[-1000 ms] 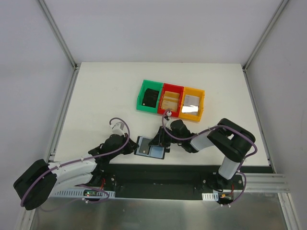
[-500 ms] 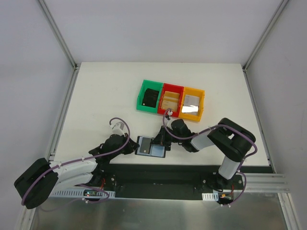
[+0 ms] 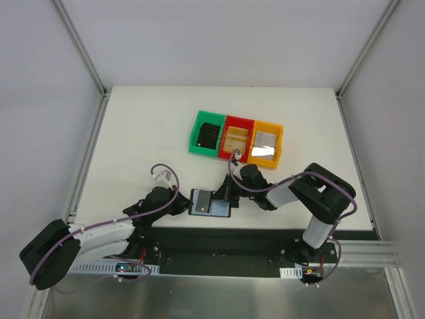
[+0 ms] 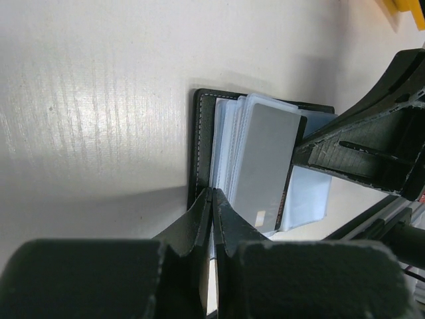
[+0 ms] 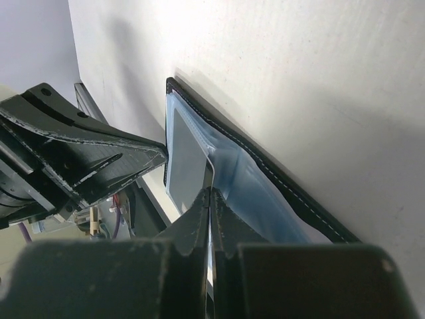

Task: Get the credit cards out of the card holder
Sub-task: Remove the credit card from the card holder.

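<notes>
Both pairs of jaws are pressed thin. My left gripper (image 4: 211, 198) pinches the black rim of the card holder (image 4: 199, 133), and my right gripper (image 5: 209, 196) nips the edge of the grey card (image 5: 186, 156). The holder lies open near the table (image 3: 146, 133) front edge, between my wrists. The bins (image 3: 238, 138) stand side by side, farther back.
</notes>
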Motion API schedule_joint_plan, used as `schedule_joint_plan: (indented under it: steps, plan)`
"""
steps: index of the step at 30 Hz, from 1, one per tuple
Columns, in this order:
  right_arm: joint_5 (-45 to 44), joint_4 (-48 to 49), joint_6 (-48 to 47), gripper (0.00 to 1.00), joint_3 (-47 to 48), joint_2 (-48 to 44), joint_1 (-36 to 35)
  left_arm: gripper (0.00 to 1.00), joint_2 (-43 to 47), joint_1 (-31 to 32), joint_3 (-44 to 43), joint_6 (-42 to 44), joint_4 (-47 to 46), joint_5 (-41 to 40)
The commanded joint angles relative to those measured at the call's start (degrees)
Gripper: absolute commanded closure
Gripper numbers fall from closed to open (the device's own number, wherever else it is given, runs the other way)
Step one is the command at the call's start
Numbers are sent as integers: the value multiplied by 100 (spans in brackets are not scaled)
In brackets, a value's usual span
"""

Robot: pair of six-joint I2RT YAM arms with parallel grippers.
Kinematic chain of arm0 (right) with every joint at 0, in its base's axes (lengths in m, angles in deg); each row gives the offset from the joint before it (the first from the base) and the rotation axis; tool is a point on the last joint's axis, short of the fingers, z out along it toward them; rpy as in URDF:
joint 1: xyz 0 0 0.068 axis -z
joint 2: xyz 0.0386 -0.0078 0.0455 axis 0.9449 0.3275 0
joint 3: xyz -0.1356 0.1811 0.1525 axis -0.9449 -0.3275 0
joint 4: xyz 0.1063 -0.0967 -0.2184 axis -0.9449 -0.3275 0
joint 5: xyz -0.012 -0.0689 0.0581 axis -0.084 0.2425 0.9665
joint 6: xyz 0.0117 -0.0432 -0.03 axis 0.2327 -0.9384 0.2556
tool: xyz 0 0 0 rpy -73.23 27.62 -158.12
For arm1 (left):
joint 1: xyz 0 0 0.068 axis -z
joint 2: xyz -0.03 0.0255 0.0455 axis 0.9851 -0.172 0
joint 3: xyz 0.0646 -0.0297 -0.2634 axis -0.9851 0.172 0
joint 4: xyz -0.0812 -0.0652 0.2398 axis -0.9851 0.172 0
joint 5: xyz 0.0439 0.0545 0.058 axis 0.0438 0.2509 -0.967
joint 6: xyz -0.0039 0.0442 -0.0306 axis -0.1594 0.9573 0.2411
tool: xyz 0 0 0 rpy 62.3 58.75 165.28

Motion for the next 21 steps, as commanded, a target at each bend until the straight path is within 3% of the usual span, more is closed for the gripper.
schedule_joint_plan:
  steps: [1,21]
  plan:
    - [97,-1,-154,99,-104,-227,77,100,15,-17,333,-173,270,-113]
    - [203,-335,-392,99,-245,-456,218,100,129,-26,351,-217,402,-236]
